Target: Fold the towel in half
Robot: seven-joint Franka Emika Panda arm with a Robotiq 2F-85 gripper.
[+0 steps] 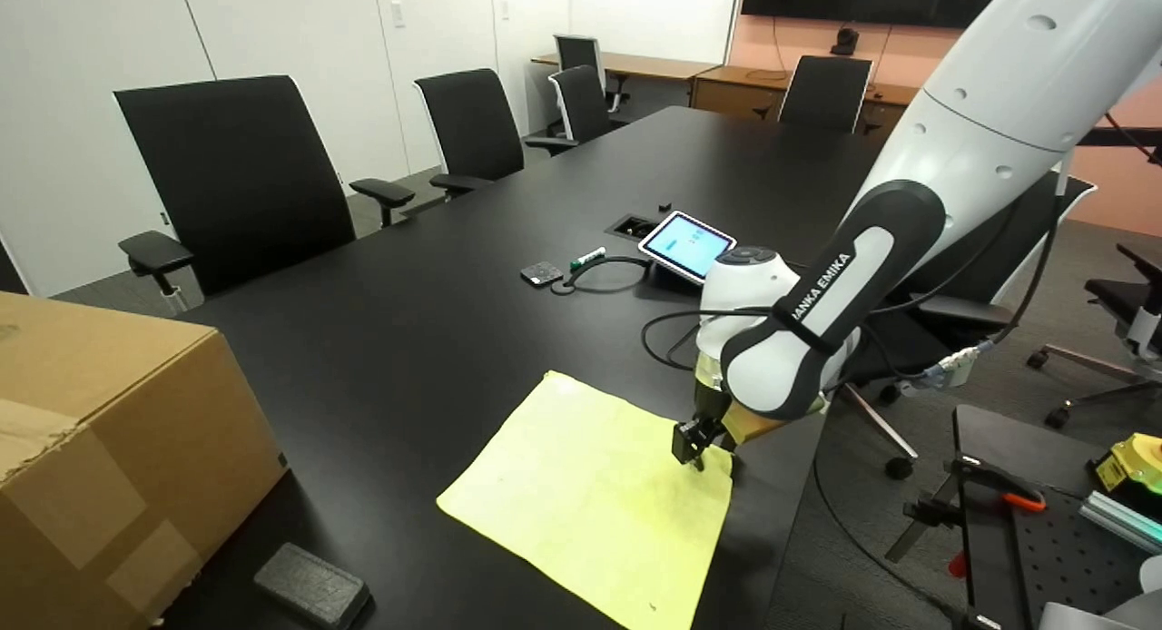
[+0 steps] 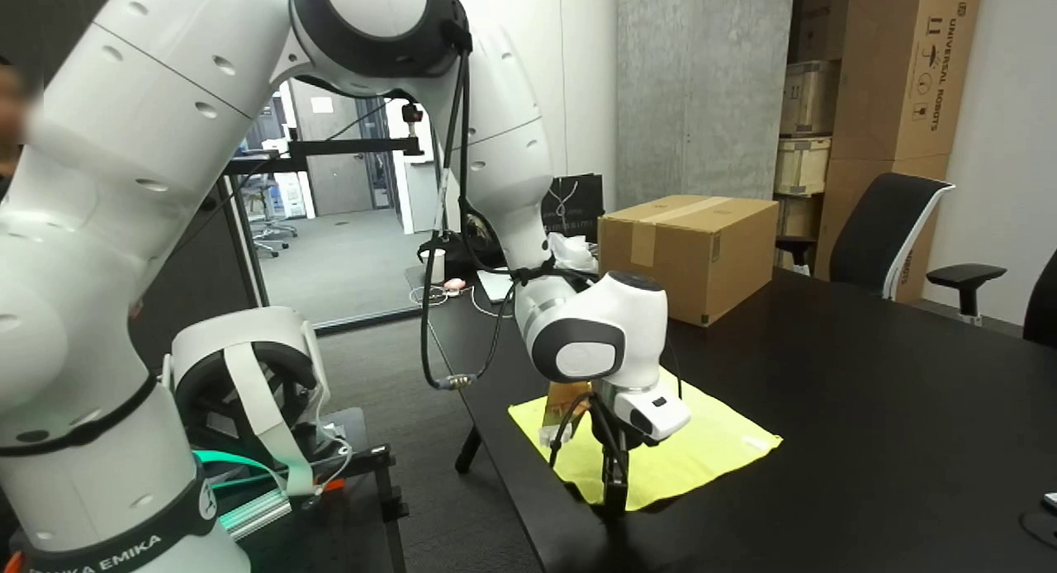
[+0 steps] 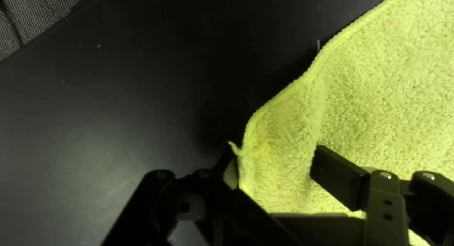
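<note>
The pale-yellow towel (image 1: 590,494) lies spread out nearly flat on the dark table, and it also shows in an exterior view (image 2: 710,433). My gripper (image 1: 715,457) is low at one corner of the towel, near the table's edge. In the wrist view the gripper (image 3: 273,159) has its fingers apart, with the towel's corner (image 3: 280,143) between them. The corner is raised in a soft ridge there. One finger is at the towel's outer edge and the other is over the cloth. The fingers are not closed on it.
A brown cardboard box (image 1: 136,467) stands on the table beyond the towel, with a dark block (image 1: 313,585) near it. A tablet (image 1: 687,246), a marker (image 1: 588,258) and a cable lie farther along the table. A cart (image 1: 1053,557) with tools stands beside the table edge.
</note>
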